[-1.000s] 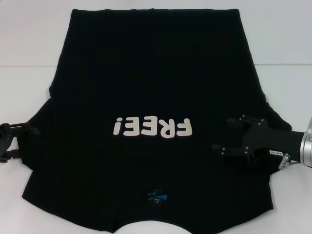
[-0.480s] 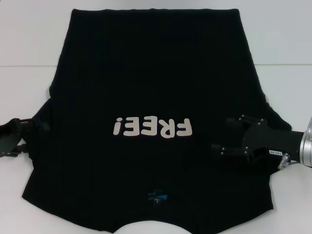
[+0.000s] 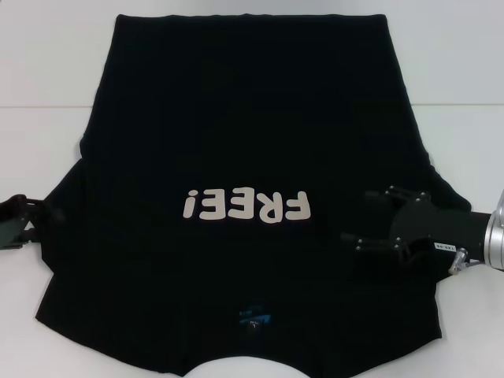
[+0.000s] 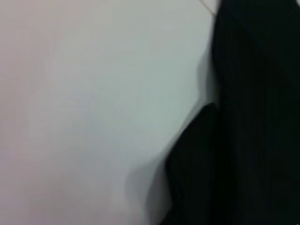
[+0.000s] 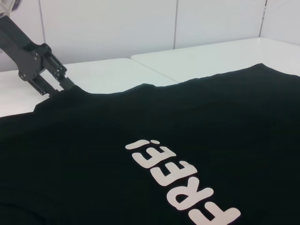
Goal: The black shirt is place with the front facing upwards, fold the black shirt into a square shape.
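Head view, item one: we record a white table that carries everything else. Item two, the black shirt, lies spread flat and front-up over most of that table, its hem on the far side from both grippers and its neckline on the near side, between them. The shirt's two sleeves reach outward, one toward each gripper.

Item three, the right gripper: we note it lying low over the shirt's right sleeve, its two fingers parted and pointing inward toward the print, with cloth beneath them. Whether they touch the cloth we cannot tell.

Item four, the left gripper: we find it at the outer edge of the left sleeve, its tips right against the cloth. In the right wrist view the same gripper meets the sleeve corner; whether it is pinching the fabric we cannot tell.

Item five, the white "FREE!" print, sits between the two grippers, closer to the right one.

Item six, the small blue neck label, lies nearer us than the print, just inside the neckline.
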